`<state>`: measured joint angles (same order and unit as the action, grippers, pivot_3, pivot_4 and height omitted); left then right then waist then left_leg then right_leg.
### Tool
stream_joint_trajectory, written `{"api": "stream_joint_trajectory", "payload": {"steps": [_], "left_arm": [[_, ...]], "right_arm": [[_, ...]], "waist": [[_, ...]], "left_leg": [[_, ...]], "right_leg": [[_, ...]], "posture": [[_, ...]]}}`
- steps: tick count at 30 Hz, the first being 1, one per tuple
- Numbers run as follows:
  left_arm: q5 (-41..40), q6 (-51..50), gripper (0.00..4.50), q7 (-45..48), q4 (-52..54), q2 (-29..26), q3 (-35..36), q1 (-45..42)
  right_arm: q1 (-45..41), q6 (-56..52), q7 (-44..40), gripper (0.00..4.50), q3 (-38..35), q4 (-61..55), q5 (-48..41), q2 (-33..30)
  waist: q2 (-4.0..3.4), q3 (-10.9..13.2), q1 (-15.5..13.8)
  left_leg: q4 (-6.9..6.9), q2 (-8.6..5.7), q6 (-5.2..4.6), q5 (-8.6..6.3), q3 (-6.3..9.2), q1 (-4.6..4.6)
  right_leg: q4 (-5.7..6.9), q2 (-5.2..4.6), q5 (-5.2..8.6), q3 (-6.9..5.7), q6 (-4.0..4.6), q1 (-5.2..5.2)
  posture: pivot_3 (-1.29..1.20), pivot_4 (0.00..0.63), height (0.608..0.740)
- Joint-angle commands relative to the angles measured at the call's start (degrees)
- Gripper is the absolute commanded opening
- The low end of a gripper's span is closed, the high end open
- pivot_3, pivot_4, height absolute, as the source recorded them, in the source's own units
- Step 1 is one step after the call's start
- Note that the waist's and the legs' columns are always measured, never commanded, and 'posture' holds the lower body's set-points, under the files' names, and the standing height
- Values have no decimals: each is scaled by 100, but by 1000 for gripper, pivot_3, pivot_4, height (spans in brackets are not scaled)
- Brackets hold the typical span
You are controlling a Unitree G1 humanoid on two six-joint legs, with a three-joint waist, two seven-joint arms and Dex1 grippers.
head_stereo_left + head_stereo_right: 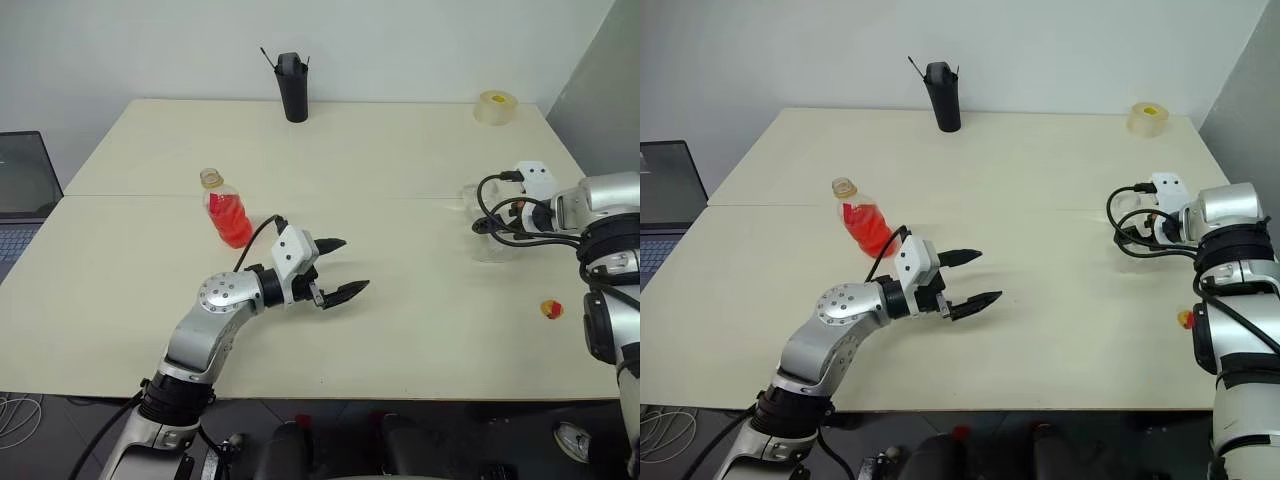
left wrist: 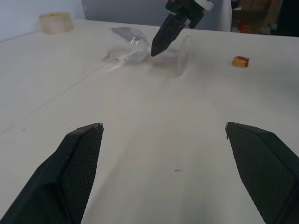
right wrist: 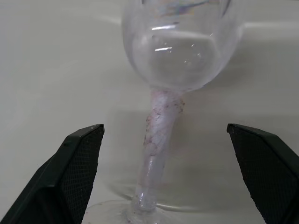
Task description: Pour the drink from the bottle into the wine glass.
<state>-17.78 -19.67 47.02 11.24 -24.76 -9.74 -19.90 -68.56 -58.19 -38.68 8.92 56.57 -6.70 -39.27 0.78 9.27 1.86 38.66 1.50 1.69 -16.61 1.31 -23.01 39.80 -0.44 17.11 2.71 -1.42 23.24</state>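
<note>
- big cream desk [image 1: 400, 330], loads of bare room mid-front
- left hand [image 1: 338, 268] wide open, holding nothing
- right hand [image 3: 163, 140] spread wide around clear stemmed wine glass [image 3: 163, 116], no grip, near right edge
- small clear plastic bottle [image 1: 226, 208], uncapped, red-orange drink [image 1: 231, 220], left-centre

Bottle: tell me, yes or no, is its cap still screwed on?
No, the bottle stands with its neck open, and the yellow-red cap lies on the table apart from it.

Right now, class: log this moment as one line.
left hand open, idle | right hand open around wine glass stem | bottle uncapped, unheld
</note>
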Motion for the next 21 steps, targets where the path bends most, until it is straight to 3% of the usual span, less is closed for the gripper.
{"api": "stream_joint_trajectory", "payload": {"steps": [1,8,21], "left_arm": [[43,113,4500,-52,177,43,-6,16],[86,63,4500,-236,372,152,-28,142],[163,-23,4500,-535,632,244,-46,384]], "right_arm": [[-521,461,-403,3259,185,592,393,8],[-1152,535,-1596,868,696,1533,1054,220],[-1444,839,-2479,868,991,1933,1889,291]], "waist": [[-2,1,-3],[-6,3,-2],[-7,3,-6]], "left_leg": [[1,0,0,0,0,0],[1,0,0,0,0,1],[2,-1,1,0,1,1]], "right_leg": [[0,0,0,0,0,0],[4,-1,0,-1,0,2],[6,-4,0,-1,0,2]], "posture": [[0,150,740],[0,150,740],[0,150,740]]}}
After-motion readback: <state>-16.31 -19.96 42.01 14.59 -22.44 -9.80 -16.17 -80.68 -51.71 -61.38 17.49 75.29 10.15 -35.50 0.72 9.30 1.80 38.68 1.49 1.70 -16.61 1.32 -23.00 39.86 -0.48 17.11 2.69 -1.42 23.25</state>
